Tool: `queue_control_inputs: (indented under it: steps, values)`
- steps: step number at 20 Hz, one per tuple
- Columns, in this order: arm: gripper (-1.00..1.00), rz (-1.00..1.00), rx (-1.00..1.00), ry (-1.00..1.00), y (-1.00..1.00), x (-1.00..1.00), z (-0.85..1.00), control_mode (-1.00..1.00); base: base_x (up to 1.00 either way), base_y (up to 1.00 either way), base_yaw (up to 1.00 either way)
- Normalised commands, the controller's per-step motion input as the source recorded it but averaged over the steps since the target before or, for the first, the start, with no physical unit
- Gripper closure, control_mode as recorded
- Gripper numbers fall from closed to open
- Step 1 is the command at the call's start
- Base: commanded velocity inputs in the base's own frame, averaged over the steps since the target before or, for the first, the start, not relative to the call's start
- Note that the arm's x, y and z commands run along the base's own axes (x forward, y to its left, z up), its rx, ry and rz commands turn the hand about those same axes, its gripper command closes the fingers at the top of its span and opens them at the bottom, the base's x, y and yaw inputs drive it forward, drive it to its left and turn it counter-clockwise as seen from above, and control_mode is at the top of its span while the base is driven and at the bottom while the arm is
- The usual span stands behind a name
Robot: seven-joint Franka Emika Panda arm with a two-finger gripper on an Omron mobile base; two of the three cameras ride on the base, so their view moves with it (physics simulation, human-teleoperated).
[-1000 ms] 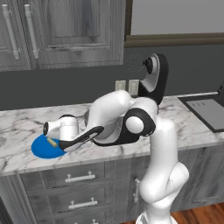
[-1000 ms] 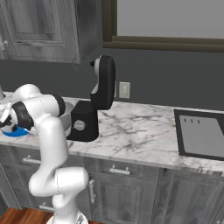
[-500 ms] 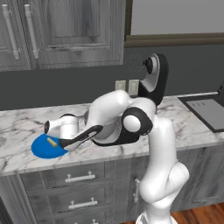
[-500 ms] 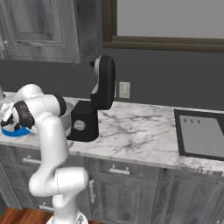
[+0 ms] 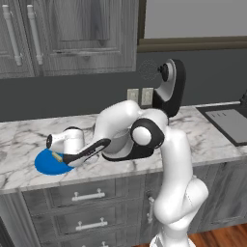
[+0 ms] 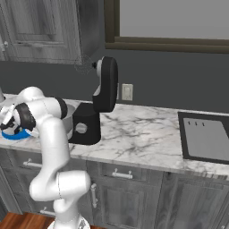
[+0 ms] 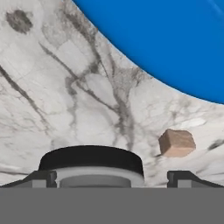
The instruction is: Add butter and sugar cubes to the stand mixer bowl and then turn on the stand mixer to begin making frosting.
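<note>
A tan sugar cube point(image 7: 176, 142) lies on the marble counter just off the rim of the blue plate point(image 7: 175, 48), close in front of my gripper point(image 7: 113, 178) and nearer its right fingertip point(image 7: 186, 177). The jaws stand wide open with nothing in them. From the base my gripper point(image 5: 51, 142) hovers low beside the plate point(image 5: 46, 165), where the pale-yellow butter point(image 5: 57, 157) rests. The black stand mixer point(image 6: 102, 100) has its head tipped up, and its grey bowl point(image 6: 68, 117) is partly hidden behind my arm. The plate point(image 6: 12, 134) lies to one side of the gripper point(image 6: 6, 124).
A dark sink point(image 6: 206, 139) is set into the counter at the far right. Wall cabinets point(image 5: 72, 34) hang above the counter, drawers run below its front edge, and a wall outlet point(image 6: 127, 91) sits behind the mixer.
The hand has edged slightly left beside the plate's rim. The jaws have stayed open.
</note>
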Motion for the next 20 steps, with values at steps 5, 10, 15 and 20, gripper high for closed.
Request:
queue_control_inputs:
  steps: [5,10,15,20]
  values:
    - [-1.00,0.00,0.00,0.00,0.08,0.20,-0.06,-1.00,0.00,0.00,0.00]
    - [-1.00,0.00,0.00,0.00,0.00,0.18,-0.12,-1.00,0.00,0.00,0.00]
    - [-1.00,0.00,0.00,0.00,0.00,0.17,-0.11,-1.00,0.00,0.00,0.00]
    - [-1.00,0.00,0.00,0.00,0.00,0.25,-0.10,-1.00,0.00,0.00,0.00]
